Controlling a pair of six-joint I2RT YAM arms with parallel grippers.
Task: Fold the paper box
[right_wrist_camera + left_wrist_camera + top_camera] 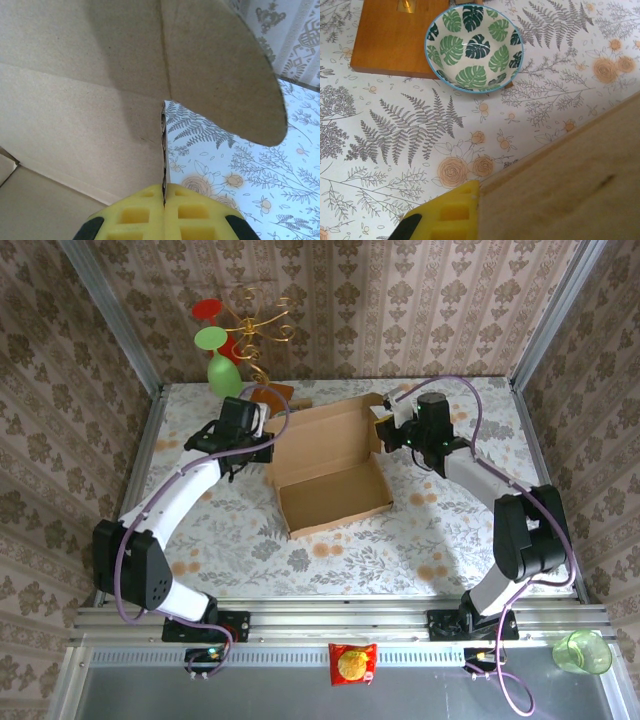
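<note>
One paper box [330, 465] lies at the middle of the table [440, 540]. Its shallow tray faces 6 o'clock and its flat lid panel stretches toward 12. Two arms work it, one on each side.

The left gripper [266, 440] sits on the box's 9 o'clock edge. In the left wrist view one yellow finger [445, 215] lies flat against the cardboard, which hides the other finger. The jaws are pressed together on that wall.

The right gripper [384, 430] is at the 2 o'clock corner. In its wrist view both yellow fingers [135, 215] are pinched tight on a thin cardboard edge, with a rounded flap [220, 70] hanging above them.

At 11 o'clock from the box stand one gold wire stand [255, 320], one orange-brown base board [390, 35] and one leaf-patterned bowl [474, 47]. The bowl overlaps the board's near edge. Bare patterned cloth separates it from the cardboard, so that corner is tight.

The room from the tray's 6 o'clock edge to the arm bases is bare, as is the 4 o'clock area.

On the near rail lie one snack packet [352, 662] and one green cup [583, 652], well apart from the box.
</note>
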